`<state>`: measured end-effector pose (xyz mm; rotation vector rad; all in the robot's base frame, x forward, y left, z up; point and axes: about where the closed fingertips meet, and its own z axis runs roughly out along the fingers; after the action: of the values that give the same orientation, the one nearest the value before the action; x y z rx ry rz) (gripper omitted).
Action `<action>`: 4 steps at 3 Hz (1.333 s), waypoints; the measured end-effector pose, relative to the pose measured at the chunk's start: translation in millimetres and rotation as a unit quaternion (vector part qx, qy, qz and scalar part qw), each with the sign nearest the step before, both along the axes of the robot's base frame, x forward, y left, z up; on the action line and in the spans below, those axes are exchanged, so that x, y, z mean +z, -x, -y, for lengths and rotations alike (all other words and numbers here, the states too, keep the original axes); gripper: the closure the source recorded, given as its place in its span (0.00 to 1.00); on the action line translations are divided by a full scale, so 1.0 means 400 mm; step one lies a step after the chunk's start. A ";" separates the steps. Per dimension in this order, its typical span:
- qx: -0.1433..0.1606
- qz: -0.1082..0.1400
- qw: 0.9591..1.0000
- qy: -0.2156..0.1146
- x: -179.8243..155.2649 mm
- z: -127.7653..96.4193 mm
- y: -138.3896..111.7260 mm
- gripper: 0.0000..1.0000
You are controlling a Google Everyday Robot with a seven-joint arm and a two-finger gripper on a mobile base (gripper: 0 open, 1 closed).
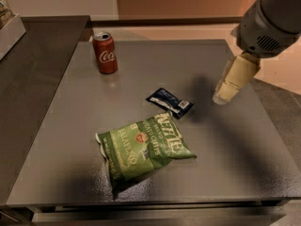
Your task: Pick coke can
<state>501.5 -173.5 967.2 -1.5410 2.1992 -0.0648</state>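
Observation:
The coke can (105, 52) is red with white script and a silver top. It stands upright near the far left corner of the grey table (141, 79). My gripper (225, 92) hangs from the arm at the right side, above the table's right part, far to the right of the can and not touching anything. Nothing is held in it that I can see.
A green chip bag (143, 146) lies flat at the front centre. A small dark blue packet (170, 102) lies just behind it, between the can and the gripper. A dark counter (28, 65) adjoins the table on the left, with a white box (9, 25) at its far edge.

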 end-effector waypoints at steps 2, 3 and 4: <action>-0.050 0.029 0.995 -0.076 -0.035 -0.075 -0.165 0.00; -0.063 0.042 0.991 -0.111 -0.044 -0.113 -0.240 0.00; -0.066 0.061 0.986 -0.139 -0.049 -0.154 -0.320 0.00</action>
<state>629.5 -111.8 947.5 -1.2075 2.1090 0.0993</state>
